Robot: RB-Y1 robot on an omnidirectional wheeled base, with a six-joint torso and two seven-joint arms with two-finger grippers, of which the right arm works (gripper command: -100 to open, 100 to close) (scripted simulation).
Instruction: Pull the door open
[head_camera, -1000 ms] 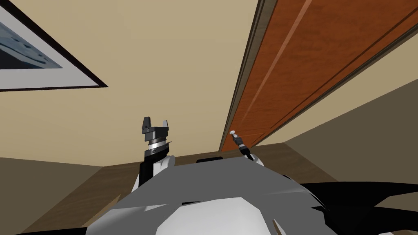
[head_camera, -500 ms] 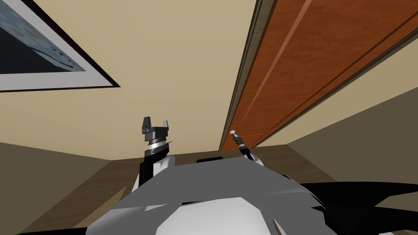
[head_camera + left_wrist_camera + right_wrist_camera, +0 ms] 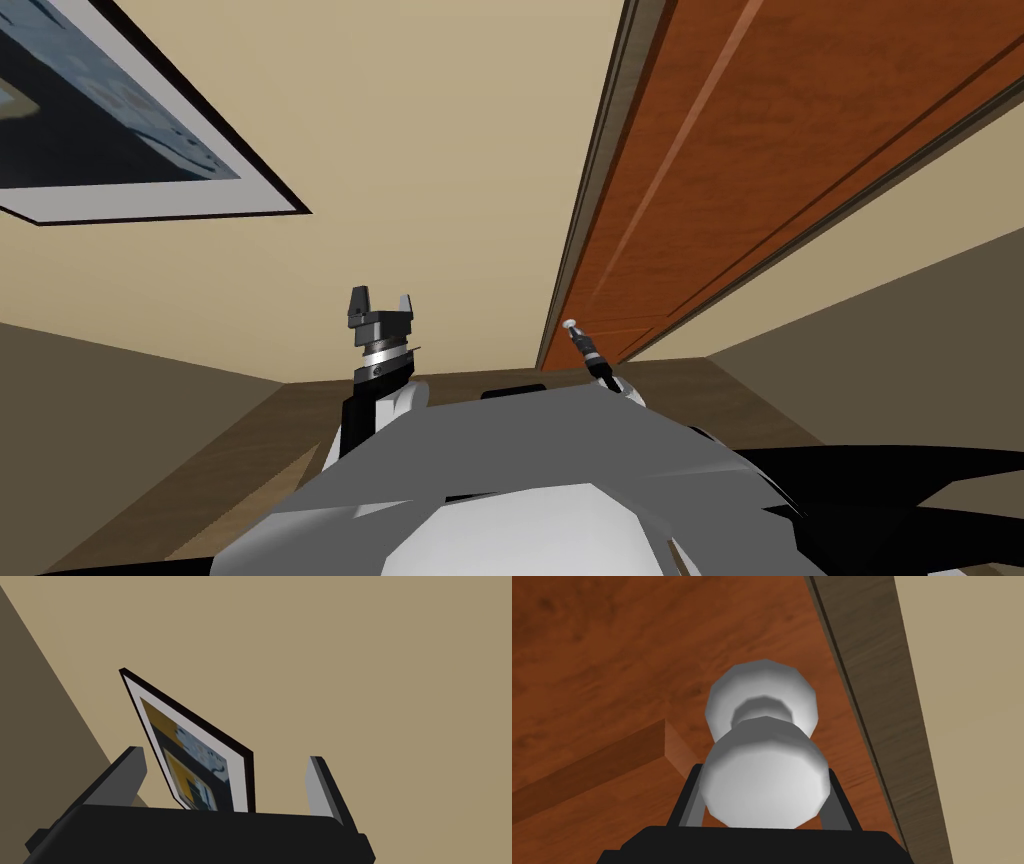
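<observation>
Since 1 s ago the head view has slid sideways, bringing the framed picture (image 3: 110,130) further in; I read that as my own base or torso turning, as the door and both grippers keep their places in view.

The right gripper (image 3: 764,778) has its 2 fingers (image 3: 687,801) pressed on the sides of the round white door knob (image 3: 764,771), which stands out from the reddish-brown wooden door (image 3: 587,651) just beside the darker door frame (image 3: 872,701); whether the door has left the frame at all, I cannot tell. The left gripper (image 3: 380,302) is raised before the beige wall, well apart from the door, fingers (image 3: 317,786) spread wide and holding nothing.

Risks, as I judge them:
- the knob looks smooth and rounded, and the thin fingers grip only its sides; a straight backward pull may slide them off its front;
- the door swings on an arc, so a pull that ignores it would twist the grip loose;
- I stand close (chest nearly under the knob); the opening edge could strike me unless I back away.
</observation>
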